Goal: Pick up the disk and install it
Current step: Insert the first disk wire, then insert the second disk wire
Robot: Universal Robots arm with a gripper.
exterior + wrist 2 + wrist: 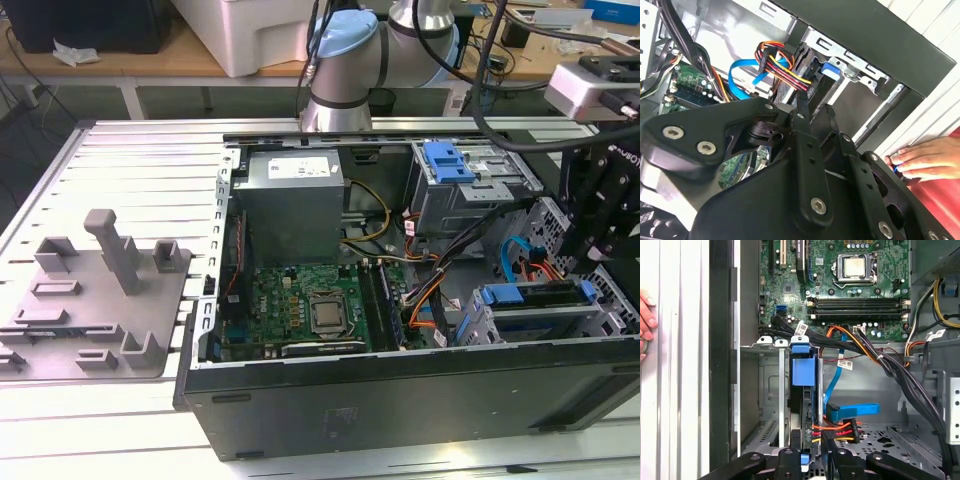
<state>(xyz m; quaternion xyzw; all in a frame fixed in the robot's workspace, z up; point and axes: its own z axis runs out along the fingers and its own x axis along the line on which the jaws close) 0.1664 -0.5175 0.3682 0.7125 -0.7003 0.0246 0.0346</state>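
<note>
The disk point(802, 390) stands on edge in the grey drive cage point(767, 390) at the front corner of the open computer case. Its blue plastic bracket point(803, 371) runs along its upper edge. In the exterior view the disk point(530, 297) lies in the cage at the exterior view's right, under my black gripper point(590, 250). In both wrist views my gripper point(815, 460) point(817, 107) hangs right over the near end of the disk point(805, 75), in line with it. I cannot make out whether it touches the disk.
Orange, red and blue cables point(840, 427) bunch beside the disk. The motherboard point(300, 305), the grey power supply box point(295, 195) and a second cage with a blue latch point(450, 165) fill the case. A person's hand point(930, 160) rests just outside the case wall. A grey fixture point(100, 290) lies at the exterior view's left.
</note>
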